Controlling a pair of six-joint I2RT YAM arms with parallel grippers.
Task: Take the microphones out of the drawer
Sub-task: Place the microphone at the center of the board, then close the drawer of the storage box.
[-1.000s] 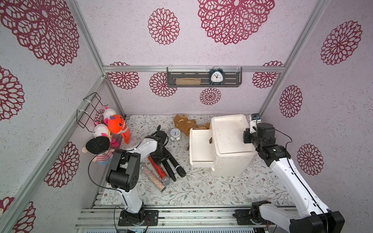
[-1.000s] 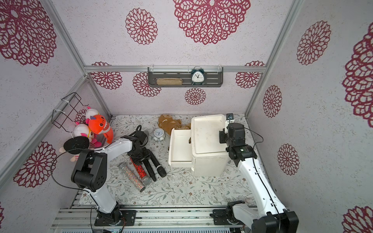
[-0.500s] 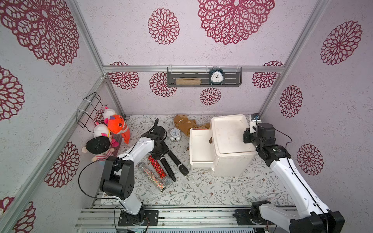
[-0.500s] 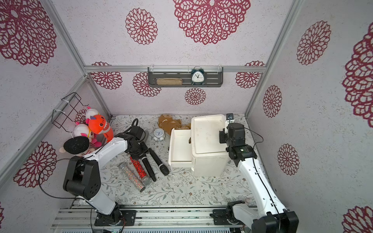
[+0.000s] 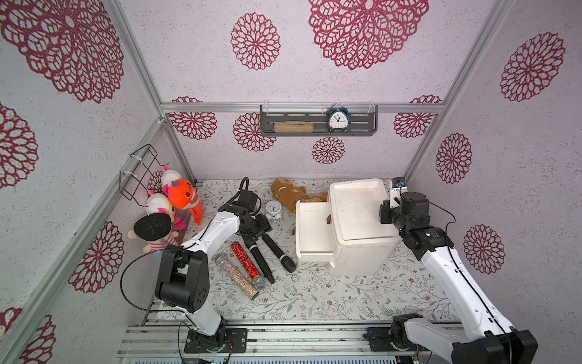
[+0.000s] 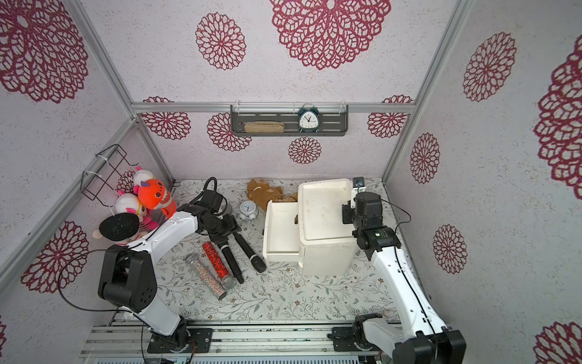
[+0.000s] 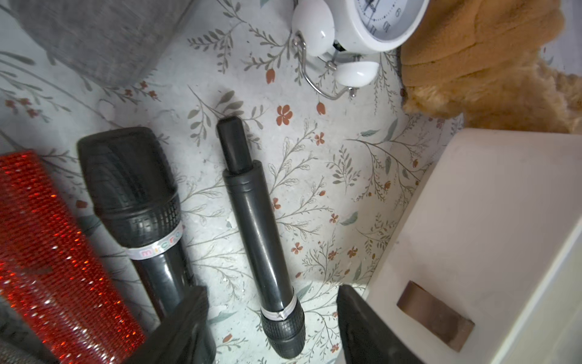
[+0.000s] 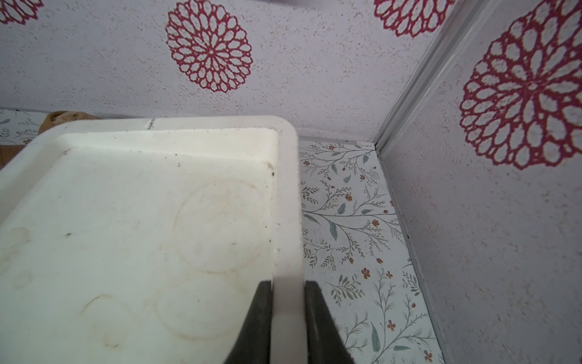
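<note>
Left gripper point(image 7: 271, 291): jaws spread wide, nothing held. Its fingers point(image 7: 185, 318) stand on either side of the microphone point(image 7: 259, 233), with mat visible in both gaps, so the microphone is released. It lies flat on the floral mat point(image 5: 315, 293), outside the drawer point(image 5: 315, 230). In both top views it is just beside the drawer front but apart from it, tail toward the white alarm clock point(image 5: 273, 210), head end pointing away from it. Second black microphone point(image 5: 260, 264) lies alongside, on the side away from the drawer, pointing the opposite way. In the left wrist view its handle passes out of sight behind one finger. Further out lie the red glitter microphone point(image 5: 243, 259), then the silver glitter microphone point(image 5: 236, 277), all roughly parallel on the mat. Drawer stands pulled out of the white cabinet point(image 5: 362, 255) toward the microphones, brown tab point(image 7: 434, 315) on its front face. Right gripper point(image 8: 288, 293): clamped on the raised rim of the cabinet top, one finger inside the rim, one outside; its arm comes in from the side away from the drawer. Brown plush point(image 5: 288, 192) lies behind the drawer by the back wall. Plush toys point(image 5: 182, 197) sit against the left wall. Wall shelf point(image 5: 296, 133) carries a dark alarm clock point(image 5: 337, 119).
</note>
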